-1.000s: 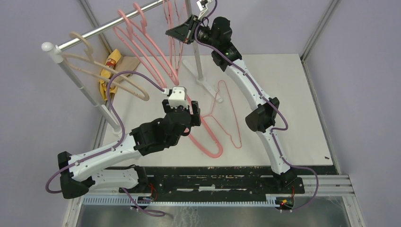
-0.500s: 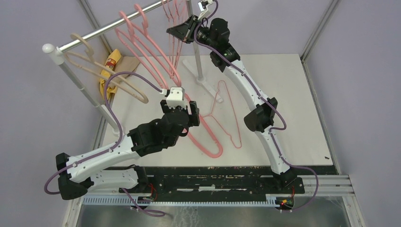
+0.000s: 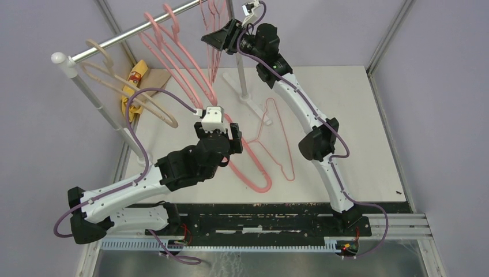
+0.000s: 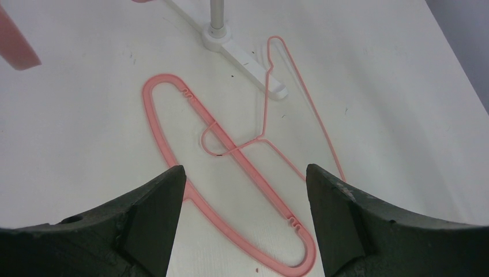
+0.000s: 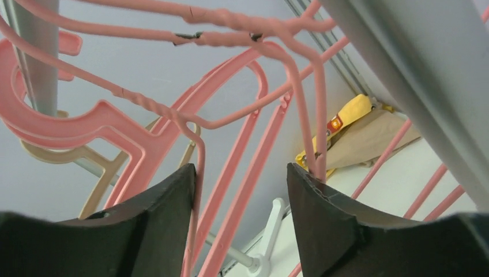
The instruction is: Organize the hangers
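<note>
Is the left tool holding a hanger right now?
No, the left tool hangs open above two pink hangers lying on the table.

This is a robot lab cell. Two arms (image 3: 124, 190) are bolted to a black base plate (image 3: 259, 224) along the bottom of the top view, with purple cables (image 3: 131, 115) looping off them. Bare lilac walls (image 3: 444, 52) and aluminium posts (image 3: 390, 34) fence the white table (image 3: 357, 115). At upper left, a small rail (image 3: 127, 35) of hangers (image 5: 109, 121) stands on the tabletop.

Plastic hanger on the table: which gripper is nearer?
Left. The left gripper hovers high above the hanger, jaws open; the right gripper is up at the rail among hung hangers, well away.
</note>
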You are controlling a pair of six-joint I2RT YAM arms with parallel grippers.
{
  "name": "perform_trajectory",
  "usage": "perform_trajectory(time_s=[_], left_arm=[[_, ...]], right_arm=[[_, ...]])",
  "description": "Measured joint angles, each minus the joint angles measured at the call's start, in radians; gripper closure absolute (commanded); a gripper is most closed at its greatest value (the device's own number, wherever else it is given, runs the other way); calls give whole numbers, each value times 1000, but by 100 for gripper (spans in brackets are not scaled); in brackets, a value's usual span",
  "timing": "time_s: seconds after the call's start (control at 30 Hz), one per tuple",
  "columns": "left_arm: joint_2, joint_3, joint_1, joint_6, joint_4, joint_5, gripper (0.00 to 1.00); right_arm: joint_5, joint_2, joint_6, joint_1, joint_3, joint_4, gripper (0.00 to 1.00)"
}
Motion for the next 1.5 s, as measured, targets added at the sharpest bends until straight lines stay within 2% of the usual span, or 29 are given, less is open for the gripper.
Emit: perform_trajectory(time_s=[0.17, 0.37, 0.53, 0.8, 0.97, 1.07, 1.23, 1.33, 1.5], left_arm=[[-3, -5, 0, 0, 0, -3, 15], [-9, -19, 0, -1, -23, -7, 12], [-18, -33, 0, -13, -63, -11, 7], [-38, -50, 0, -92, -169, -28, 1], [-50, -79, 0, -155, -218, -26, 0], [-51, -90, 0, -182, -244, -24, 0], [-50, -98, 0, -213, -262, -21, 0], [-49, -99, 0, -223, -263, -21, 0], [-49, -108, 0, -225, -261, -21, 1]], right_arm=[[-23, -91, -2, -4, -177, 35, 21], [-32, -287, -60, -5, -481, 62, 16], [0, -509, -181, -5, -703, 24, 16], [96, -856, -398, -5, -937, -113, 17], [158, -991, -494, 5, -1112, -217, 20], [200, -1017, -534, 19, -1246, -289, 29], [262, -1010, -555, 60, -1523, -400, 38], [312, -1001, -547, 90, -1646, -463, 41], [373, -1000, -534, 124, -1732, -487, 43]])
